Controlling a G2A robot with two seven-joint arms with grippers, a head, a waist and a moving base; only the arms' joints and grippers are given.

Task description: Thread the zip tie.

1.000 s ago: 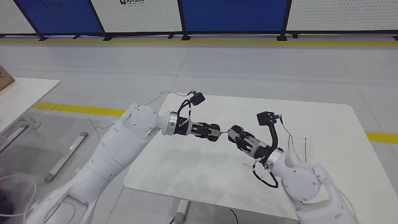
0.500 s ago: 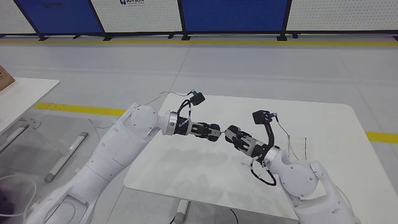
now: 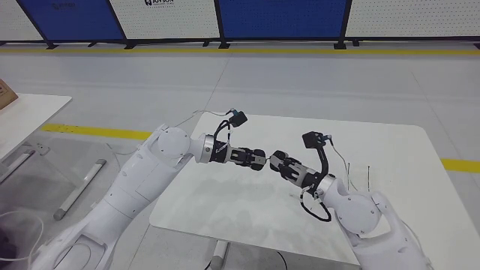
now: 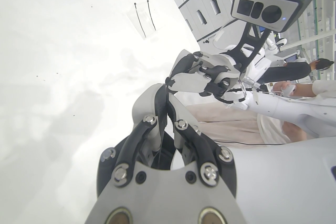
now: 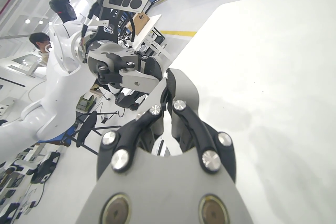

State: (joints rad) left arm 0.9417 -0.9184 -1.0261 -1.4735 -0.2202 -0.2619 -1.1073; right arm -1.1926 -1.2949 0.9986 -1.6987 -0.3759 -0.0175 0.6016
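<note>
Plainly the zip tie [image 4: 162, 139] is a light, thin, springy plastic strap. It should bend readily along its length and flick aside if pushed end-on, and its smooth faces are likely to slide between hard pads. It shows as a slim dark strip running down between the fingers of the left end effector [image 4: 164, 93], which are pressed together and pinching it above the white surface [image 3: 390, 142]. The right end effector [image 5: 167, 78] sits tip to tip against the left end effector, its fingers also pressed together. Whether it has the tie's other end between them is too fine to tell. For threading, my judgement is that the hold belongs close to the free tip, leaving only a short stub beyond the pads so that it is stiff enough to aim. The head should be gripped by its flat sides with the slot left open. Two spare ties [image 4: 151, 15] lie flat, well apart from the left end effector.
</note>
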